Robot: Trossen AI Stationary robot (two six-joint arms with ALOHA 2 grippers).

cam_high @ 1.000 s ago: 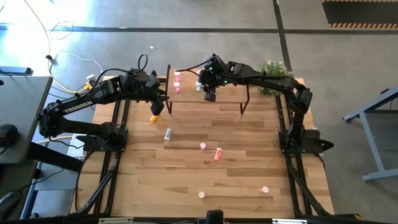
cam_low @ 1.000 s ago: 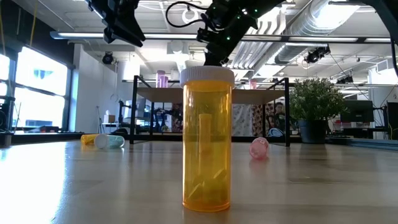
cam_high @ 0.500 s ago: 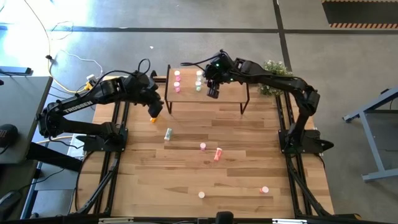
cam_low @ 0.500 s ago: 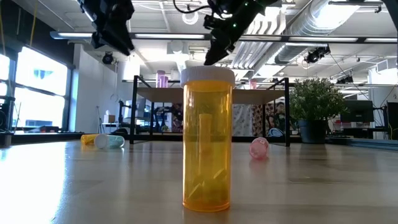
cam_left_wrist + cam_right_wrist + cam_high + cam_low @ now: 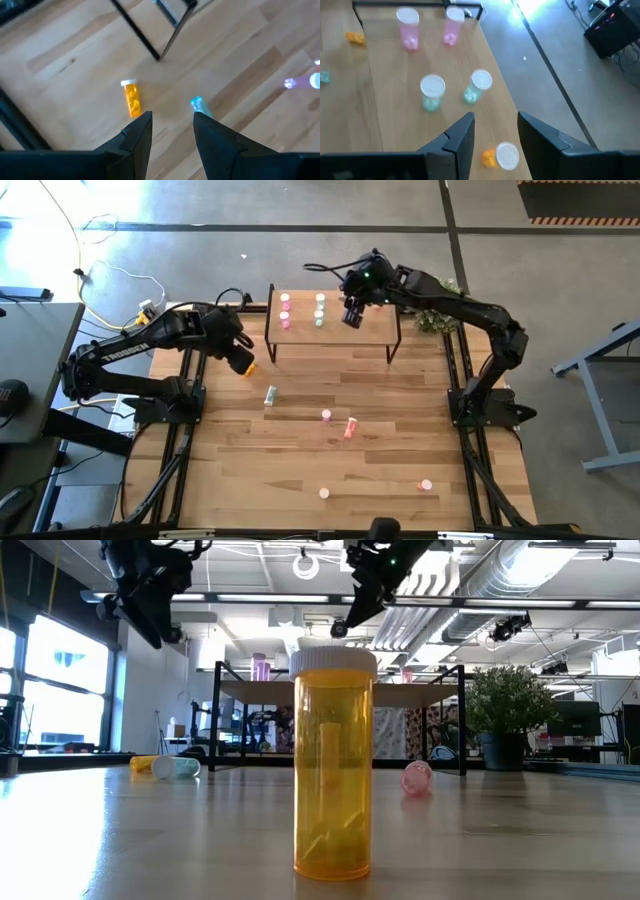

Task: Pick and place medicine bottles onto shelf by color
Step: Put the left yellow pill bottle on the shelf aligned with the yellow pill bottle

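The shelf [image 5: 372, 330] stands at the table's far middle. Pink bottles [image 5: 408, 35] and pale green bottles [image 5: 432, 92] stand upright on it in rows, and an orange bottle [image 5: 500, 156] stands alone. My right gripper [image 5: 350, 316] hangs open above the shelf over that orange bottle, holding nothing. My left gripper [image 5: 241, 361] is open, pointing steeply down above an orange bottle [image 5: 131, 98] that lies on its side near the shelf's left legs. A green bottle [image 5: 198, 105] lies close by. Neither touches the fingers.
Loose bottles lie mid-table: green [image 5: 270, 394], pink [image 5: 326, 415], red-pink [image 5: 350, 427], and pink [image 5: 425, 484] near the front. An orange one [image 5: 333, 765] stands upright at the near edge. A potted plant [image 5: 440, 302] sits by the shelf's right end.
My right gripper has risen from the shelf top and drifted toward the far right, staying open. My left gripper has moved from the shelf's left leg toward the table's left and a little down. It has also tipped to point more steeply down over the lying orange bottle.
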